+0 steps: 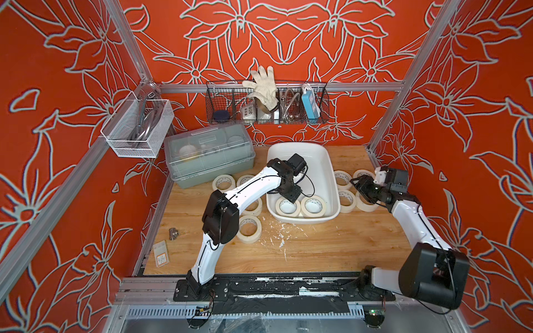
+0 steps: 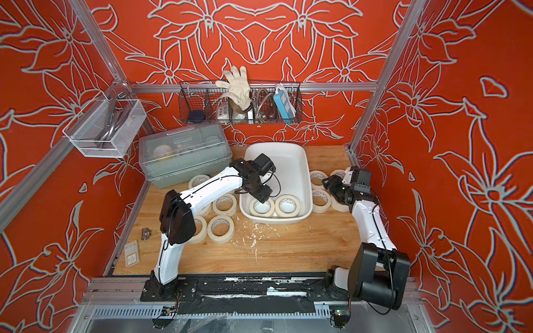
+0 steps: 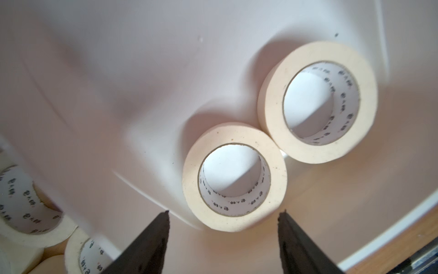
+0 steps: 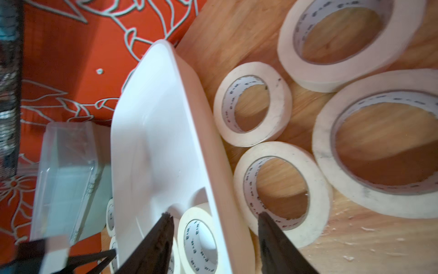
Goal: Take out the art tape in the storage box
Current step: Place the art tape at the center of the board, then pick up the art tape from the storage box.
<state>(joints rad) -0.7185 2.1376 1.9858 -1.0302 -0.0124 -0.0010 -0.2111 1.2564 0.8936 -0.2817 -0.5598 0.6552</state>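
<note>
The white storage box stands at mid-table. Two cream art tape rolls lie flat at its near end, touching: one and its neighbour. My left gripper hangs open just above the first roll, with nothing between its fingers. My right gripper is open and empty outside the box's right wall, above several rolls lying on the wood.
More rolls lie left of the box and right of it. A grey-green lidded box sits at the back left, under wire baskets. A metal fitting, a small packet and white flakes lie near the front.
</note>
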